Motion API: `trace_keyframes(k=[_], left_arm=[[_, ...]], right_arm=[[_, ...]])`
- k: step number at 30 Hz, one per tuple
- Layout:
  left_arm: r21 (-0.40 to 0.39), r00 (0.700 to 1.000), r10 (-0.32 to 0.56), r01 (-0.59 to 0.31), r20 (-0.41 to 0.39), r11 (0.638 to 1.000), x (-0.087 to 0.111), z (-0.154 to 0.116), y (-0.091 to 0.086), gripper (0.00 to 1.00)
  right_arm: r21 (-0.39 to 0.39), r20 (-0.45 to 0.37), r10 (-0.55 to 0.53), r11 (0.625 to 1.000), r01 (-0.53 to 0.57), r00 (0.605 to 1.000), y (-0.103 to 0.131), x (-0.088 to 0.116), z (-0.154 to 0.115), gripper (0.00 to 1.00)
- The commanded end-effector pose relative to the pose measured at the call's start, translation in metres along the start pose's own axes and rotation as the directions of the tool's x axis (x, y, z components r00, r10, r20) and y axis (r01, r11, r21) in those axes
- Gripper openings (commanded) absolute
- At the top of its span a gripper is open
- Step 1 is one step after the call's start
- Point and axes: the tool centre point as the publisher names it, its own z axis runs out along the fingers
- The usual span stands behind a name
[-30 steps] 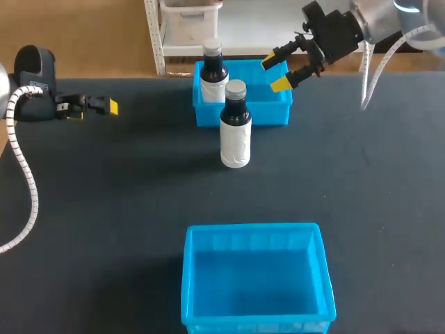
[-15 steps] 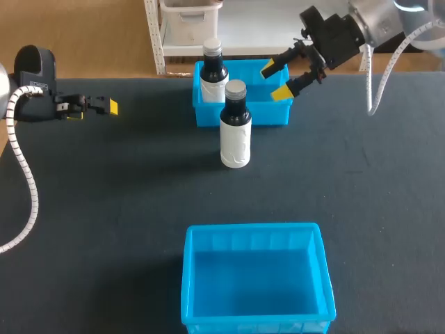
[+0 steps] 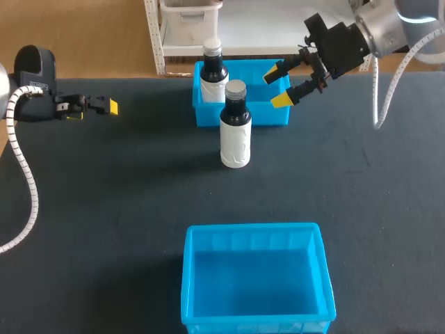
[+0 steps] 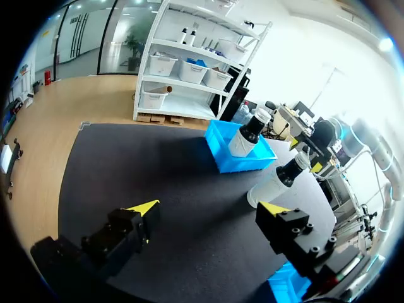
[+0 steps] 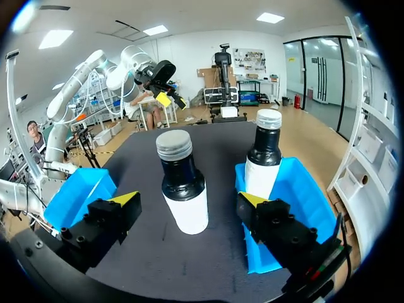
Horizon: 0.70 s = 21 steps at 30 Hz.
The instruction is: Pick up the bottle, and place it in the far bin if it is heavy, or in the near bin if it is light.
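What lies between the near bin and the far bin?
An upright bottle, close to the far bin; the rest is bare table, in the head view.

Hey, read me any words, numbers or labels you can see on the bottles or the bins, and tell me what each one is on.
Bottle on the table: white label, no legible print.
Second bottle, standing in the far bin: white label, no legible print.
Far bin and near bin: plain blue walls, no text shows.
So there is no readable text to quote.
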Motion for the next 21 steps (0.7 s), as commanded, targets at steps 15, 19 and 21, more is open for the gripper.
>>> trace_keyframes(k=[15, 19, 21], left_arm=[[0.000, 1.000, 0.000, 0.000, 0.000, 1.000, 0.0000, 0.0000, 0.0000, 1.00], [0.000, 1.000, 0.000, 0.000, 0.000, 1.000, 0.0000, 0.0000, 0.0000, 1.00], [0.000, 1.000, 0.000, 0.000, 0.000, 1.000, 0.0000, 0.0000, 0.0000, 1.00]], right_arm=[[0.375, 0.005, -0.040, 0.926, 0.035, 0.999, 0.0039, -0.0037, 0.0084, 1.00], [0.330, 0.016, -0.052, 0.943, 0.044, 0.999, 0.0030, -0.0052, 0.0093, 1.00], [0.310, 0.022, -0.056, 0.950, 0.046, 0.998, 0.0029, -0.0054, 0.0093, 1.00]])
